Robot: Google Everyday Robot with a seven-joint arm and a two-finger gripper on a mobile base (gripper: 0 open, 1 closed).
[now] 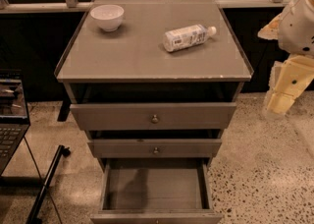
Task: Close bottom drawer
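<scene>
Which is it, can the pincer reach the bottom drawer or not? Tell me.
Probably yes: the pincer hangs right of the cabinet, and only bare floor lies between it and the open bottom drawer.

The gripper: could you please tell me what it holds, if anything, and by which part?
Nothing: the gripper hangs in the air right of the cabinet, apart from the open bottom drawer.

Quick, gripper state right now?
Gripper: fully open; it hangs right of the cabinet, clear of the open bottom drawer.
</scene>
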